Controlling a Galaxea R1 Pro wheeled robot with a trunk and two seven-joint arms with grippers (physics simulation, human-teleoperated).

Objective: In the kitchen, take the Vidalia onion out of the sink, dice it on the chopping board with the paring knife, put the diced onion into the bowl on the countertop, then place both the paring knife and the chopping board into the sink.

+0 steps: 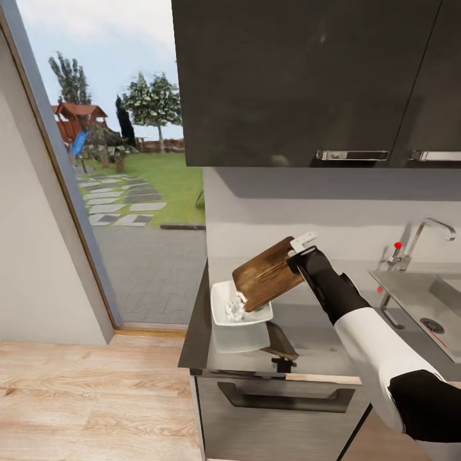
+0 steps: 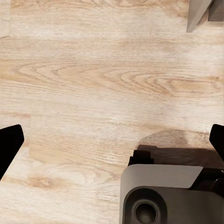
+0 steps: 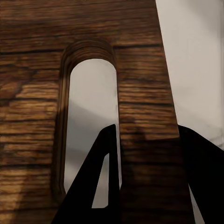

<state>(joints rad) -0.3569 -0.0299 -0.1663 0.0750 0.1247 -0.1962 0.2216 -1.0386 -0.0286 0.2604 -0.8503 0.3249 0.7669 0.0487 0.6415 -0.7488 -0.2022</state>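
So the right gripper (image 1: 299,251) is clamped on the board (image 1: 267,273), gripping it at the handle end. In the right wrist view you can see the dark fingers (image 3: 100,186) pinched on the wood right next to the oval slot, one finger through the slot and the other outside the board's edge, so the jaws are only as far apart as the strip of wood between them is wide.

The board is lifted off the countertop (image 1: 314,339) and tilted steeply, handle end up by the gripper, far end pointing down into the bowl (image 1: 238,317). Its lower edge looks like it's touching or just above the bowl's inside. It's dark brown wood with strong grain and rounded corners.

The onion (image 1: 235,310) is a little heap of white cubes sitting in the bowl, right at the foot of the board. The bowl is white, square-ish, and sits near the left end of the countertop, close to the front edge.

The sink (image 1: 428,306) is off to the right with the chrome tap (image 1: 426,235) behind it, well apart from the bowl.

The left gripper (image 2: 112,140) hangs over the wood floor (image 2: 93,84), its black fingertips (image 2: 9,142) spread wide at the two edges of the left wrist view, with nothing between them.

Can't make out the knife anywhere for sure.
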